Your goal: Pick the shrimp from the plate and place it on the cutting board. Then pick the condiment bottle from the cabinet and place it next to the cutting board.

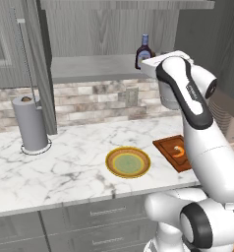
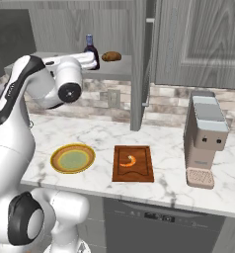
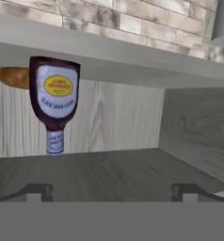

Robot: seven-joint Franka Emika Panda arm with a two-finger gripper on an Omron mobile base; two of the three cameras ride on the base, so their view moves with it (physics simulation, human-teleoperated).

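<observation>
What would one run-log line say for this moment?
shrimp: on cutting board | plate: bare | gripper: open, facing condiment bottle in cabinet

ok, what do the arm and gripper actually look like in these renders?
The arm is glossy white with rounded, tubular links and black bands and caps at the joints; no cables are visible, but there is small lettering on an upper link's black band. The gripper ends in two small dark fingertips, blocky and flat-topped, seen in the hand view.
</observation>
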